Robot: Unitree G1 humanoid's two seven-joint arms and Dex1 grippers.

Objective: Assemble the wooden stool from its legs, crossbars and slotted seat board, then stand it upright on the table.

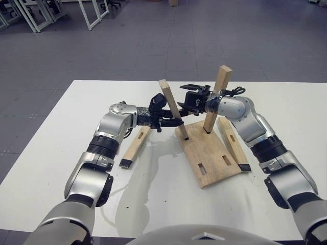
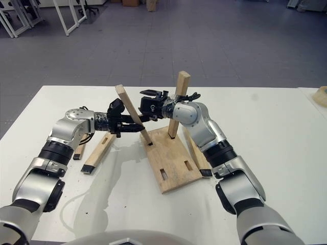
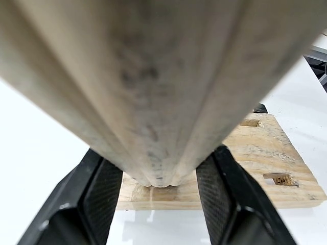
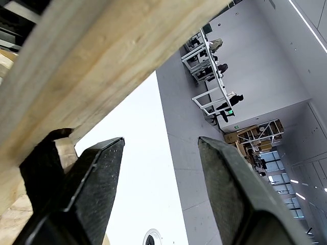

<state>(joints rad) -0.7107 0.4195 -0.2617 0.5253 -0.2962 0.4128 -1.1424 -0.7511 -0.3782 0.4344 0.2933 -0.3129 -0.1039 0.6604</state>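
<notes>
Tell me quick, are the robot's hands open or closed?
Left gripper: closed on the tilted wooden leg.
Right gripper: open, holding nothing.

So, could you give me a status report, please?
Left gripper shut on tilted pale wooden leg on slotted seat board. Right gripper open beside second standing leg. Two loose legs flank board.

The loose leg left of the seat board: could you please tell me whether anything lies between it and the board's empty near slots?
Nothing visible does. Bare table separates the loose leg from the seat board; the left gripper holds a standing leg farther back.
</notes>
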